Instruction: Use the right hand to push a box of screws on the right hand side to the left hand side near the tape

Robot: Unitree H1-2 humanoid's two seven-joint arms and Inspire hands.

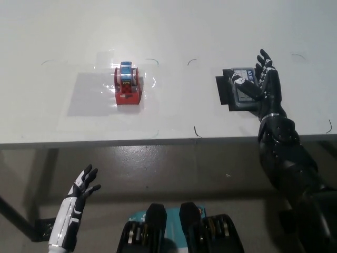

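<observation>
The black right hand lay open at three o'clock on the white table, fingers spread above the right edge of the box of screws — gripping nothing; the red tape dispenser stood well apart at nine o'clock; the white left hand hung open below the table's edge at seven o'clock.

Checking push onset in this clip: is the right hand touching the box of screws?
Not touching. In the head view the right hand hovers over the right side of the box of screws, its fingers overlapping the box top.
</observation>
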